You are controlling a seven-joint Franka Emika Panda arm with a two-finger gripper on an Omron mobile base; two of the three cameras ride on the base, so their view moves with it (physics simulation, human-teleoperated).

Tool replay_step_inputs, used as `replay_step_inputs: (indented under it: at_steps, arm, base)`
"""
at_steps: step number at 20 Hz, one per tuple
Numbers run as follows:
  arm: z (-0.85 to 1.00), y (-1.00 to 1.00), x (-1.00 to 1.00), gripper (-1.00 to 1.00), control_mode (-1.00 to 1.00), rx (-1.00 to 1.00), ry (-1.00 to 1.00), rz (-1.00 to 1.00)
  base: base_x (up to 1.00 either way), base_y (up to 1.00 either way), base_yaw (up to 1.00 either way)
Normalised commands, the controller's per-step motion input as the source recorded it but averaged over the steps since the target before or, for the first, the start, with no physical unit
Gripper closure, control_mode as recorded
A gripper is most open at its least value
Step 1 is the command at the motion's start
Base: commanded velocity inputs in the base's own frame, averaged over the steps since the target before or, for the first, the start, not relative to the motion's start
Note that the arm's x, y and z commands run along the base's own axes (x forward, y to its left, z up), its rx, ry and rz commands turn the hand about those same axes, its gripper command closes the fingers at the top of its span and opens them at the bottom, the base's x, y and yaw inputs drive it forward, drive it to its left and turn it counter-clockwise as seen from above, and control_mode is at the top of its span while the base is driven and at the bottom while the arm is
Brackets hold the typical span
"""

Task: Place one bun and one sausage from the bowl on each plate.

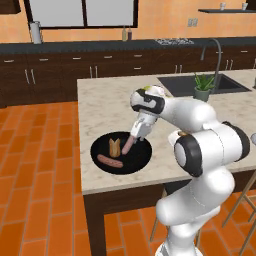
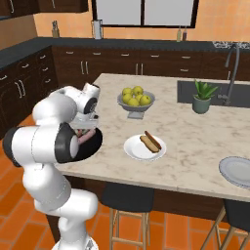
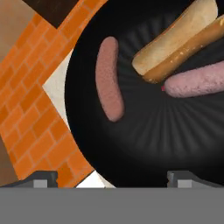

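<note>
- Bowl: wide, glossy black dish resting on the marble worktop, near its front left corner as the left base view shows it; partly hidden behind the arm in the right base view.
- Contents of the bowl, hand view: one sausage lying apart at the left; one bun at the upper right; a second, paler sausage lying against the bun's lower edge.
- Left base view of the same contents: bun at centre, a sausage in front of it, and the other sausage beside the bun, directly under the hand.
- Hand: poised just above the bowl, pointing down. In the hand view its two dark fingertips stand wide apart with nothing between them, so the hand is open.
- White plate: on the worktop to the right of the bowl in the right base view; it carries a bun.
- Pale grey plate: at the right edge of the right base view, well apart from the bowl.
- Grey footed fruit bowl: behind the white plate, filled with yellow-green fruit.
- Potted plant: beside the sink.
</note>
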Motion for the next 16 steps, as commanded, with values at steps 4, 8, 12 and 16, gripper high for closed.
replay_step_inputs:
  at_steps: [4,8,12,16]
  arm:
    - [-0.29,0.89,0.02,-1.00,-1.00,-0.13,-0.01,0.00]
    - [-0.33,0.74,0.27,-1.00,-1.00,-0.01,0.01,-0.02]
    - [-0.51,0.12,0.26,-1.00,-1.00,-0.09,0.00,-0.04]
    - [-0.49,0.03,0.22,-1.00,-1.00,-0.06,0.00,-0.03]
  base:
    - [0.00,0.00,0.00]
    - [0.00,0.00,0.00]
    - [0.00,0.00,0.00]
    - [0.00,0.00,0.00]
